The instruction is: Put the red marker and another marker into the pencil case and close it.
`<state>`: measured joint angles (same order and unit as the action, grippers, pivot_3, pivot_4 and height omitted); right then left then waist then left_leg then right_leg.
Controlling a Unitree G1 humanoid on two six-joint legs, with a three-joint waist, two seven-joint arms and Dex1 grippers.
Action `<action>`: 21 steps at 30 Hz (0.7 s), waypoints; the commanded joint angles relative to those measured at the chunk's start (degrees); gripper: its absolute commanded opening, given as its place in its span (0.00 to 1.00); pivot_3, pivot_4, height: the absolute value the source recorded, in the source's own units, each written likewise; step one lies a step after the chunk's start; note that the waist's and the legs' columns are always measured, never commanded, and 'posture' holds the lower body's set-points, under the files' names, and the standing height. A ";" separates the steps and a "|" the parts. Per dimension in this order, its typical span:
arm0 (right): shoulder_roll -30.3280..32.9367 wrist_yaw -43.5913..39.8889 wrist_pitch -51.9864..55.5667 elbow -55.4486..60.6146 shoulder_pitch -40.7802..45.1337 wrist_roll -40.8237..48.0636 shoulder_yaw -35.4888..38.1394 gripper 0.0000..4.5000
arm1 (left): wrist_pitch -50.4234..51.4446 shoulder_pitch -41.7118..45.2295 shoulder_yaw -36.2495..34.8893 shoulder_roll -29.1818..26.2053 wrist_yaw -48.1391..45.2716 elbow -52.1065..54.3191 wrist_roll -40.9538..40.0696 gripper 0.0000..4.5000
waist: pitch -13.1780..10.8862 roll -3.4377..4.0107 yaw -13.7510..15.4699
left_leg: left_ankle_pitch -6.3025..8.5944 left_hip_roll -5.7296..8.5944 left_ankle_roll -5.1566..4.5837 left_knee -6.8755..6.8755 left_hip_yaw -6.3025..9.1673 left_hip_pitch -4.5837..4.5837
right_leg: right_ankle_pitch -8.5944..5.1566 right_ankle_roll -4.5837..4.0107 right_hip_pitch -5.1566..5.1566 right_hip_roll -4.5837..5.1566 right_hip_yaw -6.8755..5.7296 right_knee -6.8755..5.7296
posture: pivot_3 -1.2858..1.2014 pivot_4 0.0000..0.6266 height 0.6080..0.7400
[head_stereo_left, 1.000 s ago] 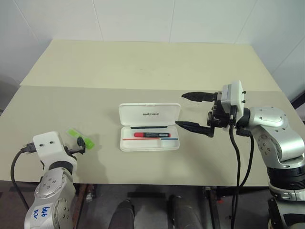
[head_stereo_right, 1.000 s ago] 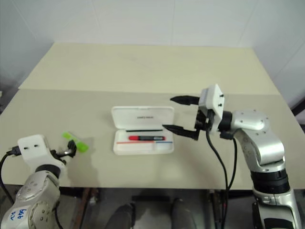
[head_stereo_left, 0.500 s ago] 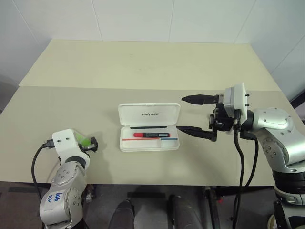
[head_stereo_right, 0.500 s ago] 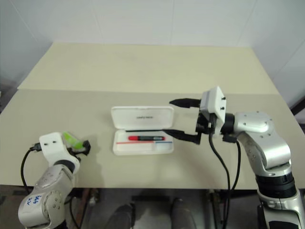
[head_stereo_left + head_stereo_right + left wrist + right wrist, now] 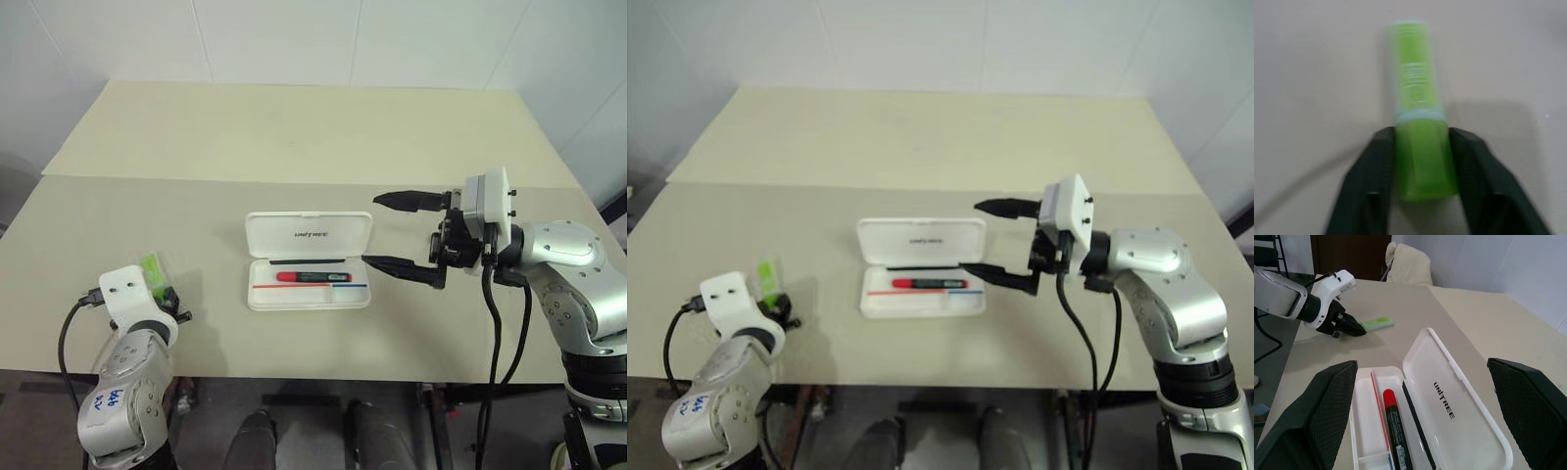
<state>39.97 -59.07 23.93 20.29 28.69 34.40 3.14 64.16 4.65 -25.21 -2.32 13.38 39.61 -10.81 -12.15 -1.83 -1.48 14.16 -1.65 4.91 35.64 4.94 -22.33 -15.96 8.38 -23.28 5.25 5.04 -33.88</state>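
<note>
Pencil case [image 5: 308, 261] is laid open mid-counter [image 5: 294, 137], lid flat toward 12 o'clock, tray toward 6, so both compartments stay reachable from above; red marker [image 5: 312, 277] is already seated lengthwise in the tray. Green marker [image 5: 1418, 110] lies on the counter well out at 9 o'clock from the case. Left tool [image 5: 1422, 171] is closed to contact on the marker's near end, fingers on both flanks, presumably gripped at the end so the free end can lead into the tray; not yet lifted. Right tool [image 5: 397, 231] is held fully spread and empty just off the case at 3 o'clock, likely staged for the lid closing
</note>
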 commanded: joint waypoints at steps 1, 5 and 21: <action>-0.33 0.62 -1.39 1.76 0.57 0.70 1.55 1.00 | 0.39 0.59 -0.91 -0.39 -0.53 0.36 0.37 0.23 | 0.00 -0.01 -0.05 | 0.00 0.00 0.00 0.00 0.00 0.00 | 0.00 0.00 0.00 0.00 0.00 0.01 | 0.52 0.24 1.00; -0.66 0.54 -2.20 0.91 0.21 0.32 1.37 1.00 | -1.76 0.44 -1.60 -0.81 -0.12 0.77 1.57 0.23 | 0.00 -0.01 -0.08 | 0.00 0.00 0.00 -0.01 0.00 0.00 | 0.00 0.00 0.00 -0.01 0.00 0.01 | 0.52 0.24 1.00; -1.31 0.80 -6.46 -3.76 -2.27 -3.19 1.44 1.00 | -46.50 -4.55 7.50 -17.09 -23.46 -2.91 3.65 0.23 | -0.01 -0.04 -0.09 | 0.01 -0.01 -0.01 -0.11 -0.11 0.00 | 0.02 -0.03 -0.02 0.03 0.05 0.11 | 0.52 0.24 1.00</action>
<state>38.64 -58.67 19.00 16.02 26.41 31.45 2.95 23.57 0.36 -18.65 -17.52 -6.37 35.32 -7.47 -12.16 -1.87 -1.58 14.17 -1.66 4.90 35.53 4.82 -22.34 -15.95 8.35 -23.32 5.27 5.08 -33.77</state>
